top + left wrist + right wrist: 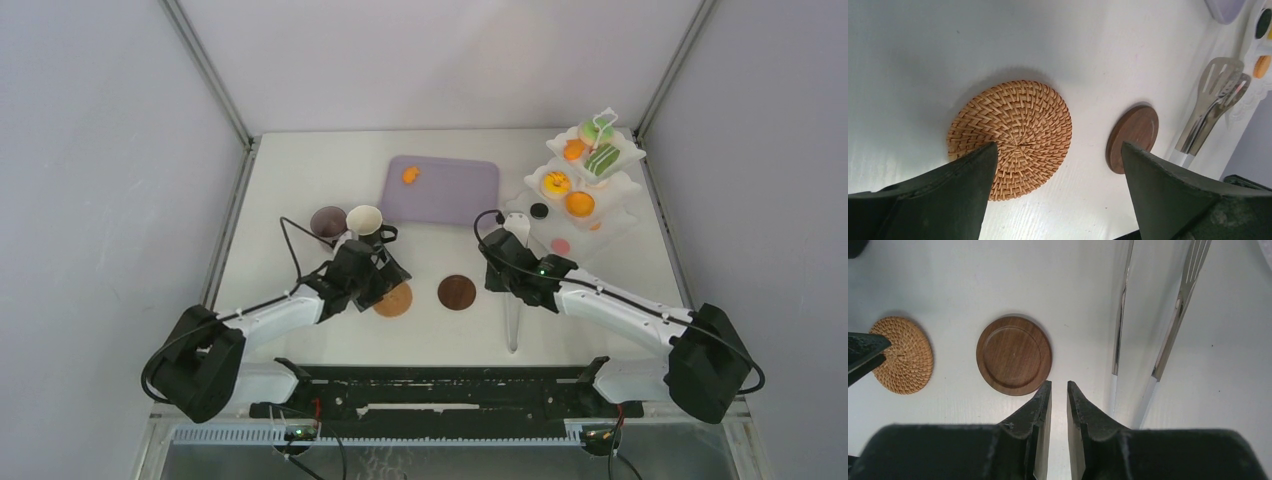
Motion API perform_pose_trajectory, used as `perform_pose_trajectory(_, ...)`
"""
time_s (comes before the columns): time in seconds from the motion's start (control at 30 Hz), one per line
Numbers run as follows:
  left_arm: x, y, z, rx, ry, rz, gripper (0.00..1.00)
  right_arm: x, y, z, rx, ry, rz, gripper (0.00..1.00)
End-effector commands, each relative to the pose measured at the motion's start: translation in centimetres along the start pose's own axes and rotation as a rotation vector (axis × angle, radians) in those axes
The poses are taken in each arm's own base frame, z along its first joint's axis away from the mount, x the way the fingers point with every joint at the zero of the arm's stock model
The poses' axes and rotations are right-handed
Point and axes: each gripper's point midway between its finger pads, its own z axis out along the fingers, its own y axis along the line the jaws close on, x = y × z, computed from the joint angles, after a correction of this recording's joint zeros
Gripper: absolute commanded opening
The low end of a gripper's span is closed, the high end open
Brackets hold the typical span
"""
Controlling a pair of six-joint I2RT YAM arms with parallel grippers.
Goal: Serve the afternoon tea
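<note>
A mauve mug [327, 222] and a dark mug with a white inside [365, 220] stand side by side at the left. A woven coaster [393, 300] [1010, 137] and a wooden coaster [457, 292] [1014, 361] lie at the table's middle front. The white three-tier stand [620, 183] at the back right holds several doughnuts and macarons. One orange doughnut [411, 175] lies on the lilac tray [450, 190]. My left gripper [385, 272] [1058, 146] is open and empty, hovering over the woven coaster's edge. My right gripper [497, 262] [1059, 384] is slightly open and empty, between the wooden coaster and the tongs.
Long tongs [513, 320] [1168, 340] lie on the table just right of the wooden coaster, their metal heads toward the stand; they also show in the left wrist view [1210, 107]. Walls close the table at the left, back and right.
</note>
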Motion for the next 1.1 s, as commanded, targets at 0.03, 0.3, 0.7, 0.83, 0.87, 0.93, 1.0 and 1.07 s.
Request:
perform_pose_trajectory(0.03,0.4,1.3,-1.5,-0.103,0.015,0.093,0.99,-1.9,0.2,-1.7,-0.033,-0.063,0.026,0.25)
perform_pose_trajectory(0.3,-6.1,-2.0,-9.1,-0.069,-0.253,0.259,1.0,-4.0,4.3,-4.1,-0.216,-0.1,-0.018,0.35)
perform_pose_trajectory(0.7,-11.9,2.4,-10.0,-0.313,-0.435,0.436,1.0,-3.4,8.0,-3.6,-0.266,-0.058,-0.11,0.39)
perform_pose_trajectory(0.83,-13.0,4.4,-8.2,-0.388,-0.383,0.364,1.0,-3.4,7.3,-3.6,-0.245,-0.059,-0.11,0.39)
perform_pose_trajectory(0.87,-13.4,4.6,-7.7,-0.391,-0.38,0.347,0.99,-3.5,7.2,-3.7,-0.239,-0.061,-0.109,0.39)
perform_pose_trajectory(0.93,-14.0,4.9,-6.7,-0.38,-0.384,0.318,0.94,-3.5,6.8,-3.7,-0.222,-0.062,-0.108,0.39)
perform_pose_trajectory(1.0,-14.6,4.6,-5.8,-0.357,-0.384,0.314,0.86,-3.5,6.6,-3.7,-0.214,-0.064,-0.109,0.39)
perform_pose_trajectory(1.07,-15.0,4.4,-4.8,-0.35,-0.364,0.313,0.8,-3.5,6.4,-3.6,-0.209,-0.064,-0.106,0.39)
